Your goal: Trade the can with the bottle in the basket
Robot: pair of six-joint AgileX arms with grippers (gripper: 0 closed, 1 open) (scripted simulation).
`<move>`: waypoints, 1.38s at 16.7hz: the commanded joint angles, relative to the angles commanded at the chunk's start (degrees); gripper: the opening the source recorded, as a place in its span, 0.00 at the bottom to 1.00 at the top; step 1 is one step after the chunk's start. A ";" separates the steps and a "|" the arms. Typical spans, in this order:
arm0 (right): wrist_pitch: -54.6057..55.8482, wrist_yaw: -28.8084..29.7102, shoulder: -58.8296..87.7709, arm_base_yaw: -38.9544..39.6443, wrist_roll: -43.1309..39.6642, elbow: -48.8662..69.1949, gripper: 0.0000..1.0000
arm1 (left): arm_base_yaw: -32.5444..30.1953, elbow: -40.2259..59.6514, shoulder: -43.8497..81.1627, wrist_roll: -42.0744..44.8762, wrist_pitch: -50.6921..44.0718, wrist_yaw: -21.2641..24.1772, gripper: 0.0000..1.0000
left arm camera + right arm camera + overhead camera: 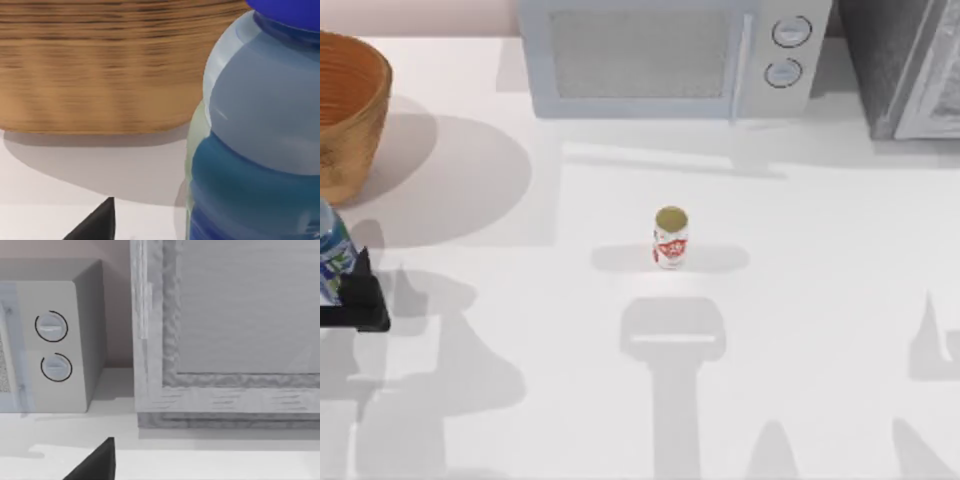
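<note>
At the 9 o'clock edge of the table (800, 300), a little toward 8, you find the left gripper (356, 296), a black block low over the white surface. The bottle (332, 252) stands right against it on its 11 o'clock side. In the left wrist view the bottle (255, 150) is very close, with its blue cap, clear shoulder and blue lower part. You cannot tell from these views whether the pincer is spread or already pinching the bottle.

Near the middle of the table the can (670, 238) stands upright and alone, its dull gold top facing up and the red markings on its white side. It is well apart from both the bottle and the basket.

Farther back, at 10 o'clock, the basket (350, 110) sits just beyond the bottle. Its ribbed wall (100, 65) rises behind the bottle in the left wrist view. Of its inside you see the woven wall. Both the can and the bottle are outside it.

At 12 o'clock a microwave (660, 55) stands along the far edge, and at 2 o'clock a grey appliance (910, 65) stands beside it. The right gripper (97, 462) faces these two, and you cannot tell its state.
</note>
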 joint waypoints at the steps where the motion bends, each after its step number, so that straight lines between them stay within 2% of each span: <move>1: 0.00 0.00 0.00 0.00 0.00 0.00 1.00 | -0.31 1.56 1.78 -0.09 0.26 -0.28 1.00; 6: 0.00 0.00 0.00 0.00 0.00 0.00 1.00 | -1.88 8.99 9.98 -0.54 1.09 -1.65 1.00; 11: 0.00 0.00 0.00 0.00 0.00 0.00 1.00 | -2.04 9.72 10.74 -0.59 1.14 -1.78 1.00; 23: 0.00 0.00 0.00 0.00 0.00 0.00 1.00 | -2.04 9.72 10.74 -0.59 1.14 -1.78 0.10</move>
